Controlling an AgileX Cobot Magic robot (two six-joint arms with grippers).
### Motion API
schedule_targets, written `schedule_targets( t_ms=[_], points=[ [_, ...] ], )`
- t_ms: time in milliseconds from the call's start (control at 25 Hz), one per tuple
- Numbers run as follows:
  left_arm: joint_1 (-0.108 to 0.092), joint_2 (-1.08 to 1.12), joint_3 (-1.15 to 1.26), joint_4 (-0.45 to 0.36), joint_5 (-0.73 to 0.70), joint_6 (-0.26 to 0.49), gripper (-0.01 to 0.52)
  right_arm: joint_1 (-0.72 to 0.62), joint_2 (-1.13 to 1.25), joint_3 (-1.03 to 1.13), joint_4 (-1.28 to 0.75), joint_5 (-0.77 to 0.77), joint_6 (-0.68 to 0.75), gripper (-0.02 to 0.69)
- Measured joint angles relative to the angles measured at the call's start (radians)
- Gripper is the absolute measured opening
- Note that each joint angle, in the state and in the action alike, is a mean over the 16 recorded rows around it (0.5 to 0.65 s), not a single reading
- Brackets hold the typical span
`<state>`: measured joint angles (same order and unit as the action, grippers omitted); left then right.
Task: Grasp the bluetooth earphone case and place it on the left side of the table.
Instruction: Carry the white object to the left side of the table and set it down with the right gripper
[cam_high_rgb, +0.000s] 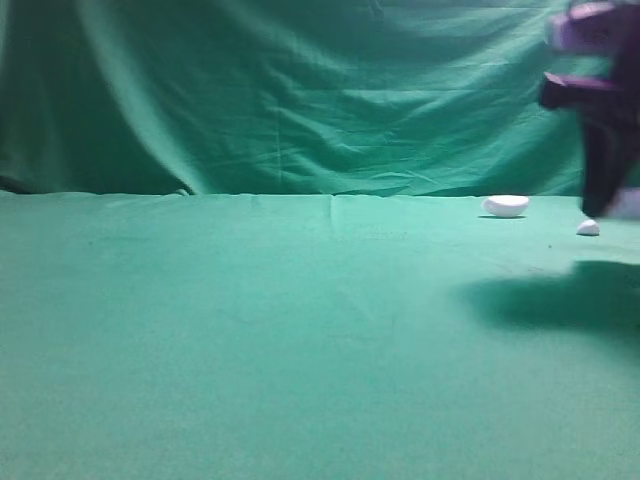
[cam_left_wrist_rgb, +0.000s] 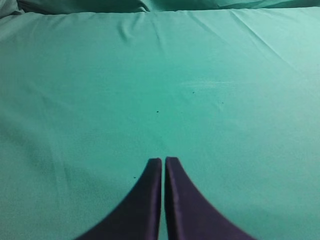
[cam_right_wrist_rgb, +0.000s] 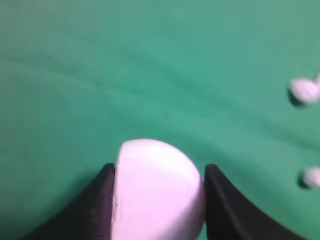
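My right gripper (cam_right_wrist_rgb: 157, 172) clamps the smooth white pill-shaped earphone case (cam_right_wrist_rgb: 157, 190), fingers touching both sides. Ahead of it I see open green cloth table (cam_right_wrist_rgb: 125, 70); two small white bits (cam_right_wrist_rgb: 304, 90) lie off to its right. My left gripper (cam_left_wrist_rgb: 163, 161) is closed on nothing.

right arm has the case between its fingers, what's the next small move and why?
Probably lift it straight up, then carry left. In the right wrist view the right gripper grips the white earphone case on both sides, and the green table to the left looks open.
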<state>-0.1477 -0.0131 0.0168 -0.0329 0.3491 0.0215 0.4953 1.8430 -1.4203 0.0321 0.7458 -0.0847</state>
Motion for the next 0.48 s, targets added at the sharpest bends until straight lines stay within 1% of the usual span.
schedule_targets(
  t_ms=[280,480],
  points=[
    [0.000,0.000,0.000,0.000,0.000,0.000,0.000,0.219,0.247,-0.373,0.019,0.024,-0.020,0.317],
    [0.000,0.000,0.000,0.000,0.000,0.000,0.000,0.319,0.429,-0.569,0.020,-0.001,-0.021,0.317]
  ],
)
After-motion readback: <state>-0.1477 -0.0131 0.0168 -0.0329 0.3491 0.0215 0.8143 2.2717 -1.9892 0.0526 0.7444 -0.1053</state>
